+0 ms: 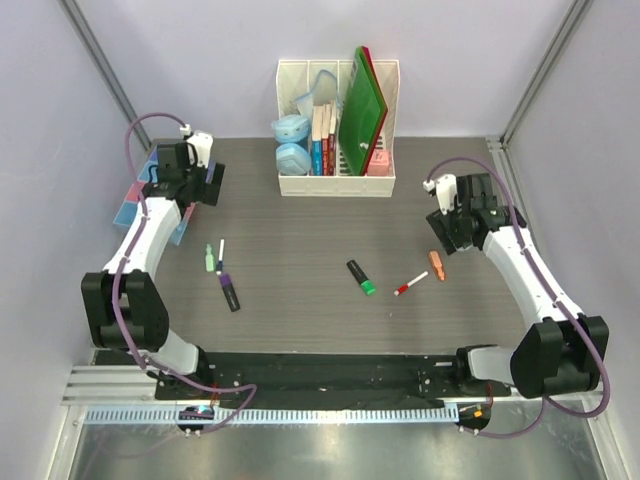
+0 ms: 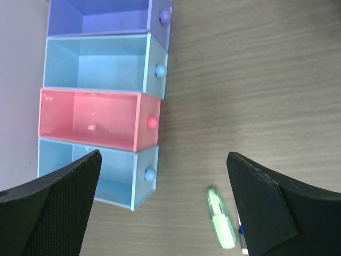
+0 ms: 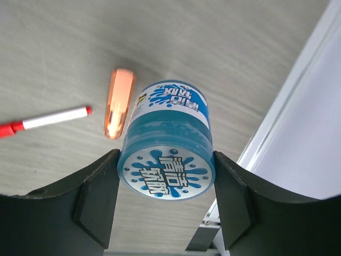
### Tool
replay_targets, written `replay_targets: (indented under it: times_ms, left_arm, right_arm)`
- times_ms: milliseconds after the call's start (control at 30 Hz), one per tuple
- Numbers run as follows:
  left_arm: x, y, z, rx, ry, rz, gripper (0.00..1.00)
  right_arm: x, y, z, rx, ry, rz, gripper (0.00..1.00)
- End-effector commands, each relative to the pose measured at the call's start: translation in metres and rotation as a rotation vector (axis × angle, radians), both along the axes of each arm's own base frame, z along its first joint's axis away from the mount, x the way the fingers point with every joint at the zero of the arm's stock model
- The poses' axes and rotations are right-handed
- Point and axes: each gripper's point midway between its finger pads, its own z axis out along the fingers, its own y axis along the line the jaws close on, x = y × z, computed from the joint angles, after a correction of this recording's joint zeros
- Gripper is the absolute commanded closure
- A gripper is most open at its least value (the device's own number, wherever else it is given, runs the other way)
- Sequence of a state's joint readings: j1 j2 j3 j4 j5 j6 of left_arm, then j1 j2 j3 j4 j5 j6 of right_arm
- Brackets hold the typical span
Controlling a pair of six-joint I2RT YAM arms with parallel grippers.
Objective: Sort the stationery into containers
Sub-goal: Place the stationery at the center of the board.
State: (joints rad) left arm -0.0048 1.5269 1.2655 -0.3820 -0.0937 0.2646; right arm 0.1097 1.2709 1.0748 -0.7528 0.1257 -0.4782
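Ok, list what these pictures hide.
Top view: left arm covers most of the oblong translucent plastic trays; right pincer hides the round blue-lidded pot.
Left wrist view: black pincer finger covers part of one light blue tray.
Right wrist view: edge crops the thin white red-capped pen.

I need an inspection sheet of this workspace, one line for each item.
Surface: dark wood-grain table.
Job's things: four trays at left edge; green-end marker, purple-end marker, red-capped pen, blue-capped pen, mint highlighter, orange piece lie loose.
Clutter: white file rack at the back with books, green folders.
Grippers: left gripper open by trays; right gripper shut on blue pot.
Cables: purple cables along both arms.
Surroundings: pale walls, metal frame.
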Motion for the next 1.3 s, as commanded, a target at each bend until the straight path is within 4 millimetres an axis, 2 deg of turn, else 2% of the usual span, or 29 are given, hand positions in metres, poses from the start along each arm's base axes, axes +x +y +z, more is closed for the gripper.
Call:
replay_targets:
  times_ms: [0,67,100,167,200,267,300,467,700,800,833,933,1100,1267]
  left_arm:
    - [0.031,0.003,0.017,-0.014,-0.070,0.038,0.00]
    - [0.042,0.005,0.012,-0.005,-0.054,0.041,0.00]
    - [0.044,0.018,0.009,0.001,-0.046,0.068,0.00]
    - [0.052,0.023,0.008,0.004,-0.043,0.077,0.00]
    - [0.056,0.025,-0.002,0.007,-0.024,0.079,0.00]
    - [0.063,0.030,-0.001,0.015,-0.034,0.087,0.00]
    - [0.067,0.033,-0.006,0.020,-0.026,0.092,0.00]
    - [0.083,0.045,-0.008,0.043,-0.038,0.104,0.00]
    - [0.100,0.060,-0.008,0.064,-0.038,0.129,0.00]
    - [0.104,0.063,-0.007,0.074,-0.046,0.126,0.00]
    - [0.106,0.063,-0.006,0.078,-0.050,0.121,0.00]
    - [0.109,0.065,-0.007,0.081,-0.048,0.124,0.00]
    - [0.111,0.066,-0.005,0.087,-0.054,0.122,0.00]
    - [0.112,0.069,-0.008,0.095,-0.053,0.129,0.00]
  right_arm:
    - [-0.016,-0.008,-0.009,-0.006,0.042,0.032,0.94]
    - [-0.019,-0.009,-0.017,0.016,0.061,0.033,0.94]
    - [-0.020,-0.012,-0.020,0.019,0.074,0.028,0.94]
    - [-0.022,-0.014,-0.027,0.028,0.093,0.027,0.94]
    - [-0.022,-0.015,-0.029,0.031,0.099,0.026,0.94]
    - [-0.023,-0.014,-0.035,0.039,0.120,0.038,0.94]
    - [-0.024,-0.023,-0.037,0.040,0.124,0.011,0.94]
    - [-0.028,-0.026,-0.056,0.075,0.185,0.030,0.94]
    - [-0.024,-0.035,-0.068,0.097,0.213,0.016,0.90]
    - [-0.023,-0.036,-0.072,0.093,0.226,0.024,0.76]
    - [-0.022,-0.035,-0.072,0.093,0.226,0.026,0.66]
    - [-0.022,-0.036,-0.073,0.091,0.234,0.025,0.54]
    - [-0.019,-0.037,-0.070,0.086,0.219,0.027,0.39]
    - [-0.007,-0.038,-0.048,0.087,0.147,0.005,0.22]
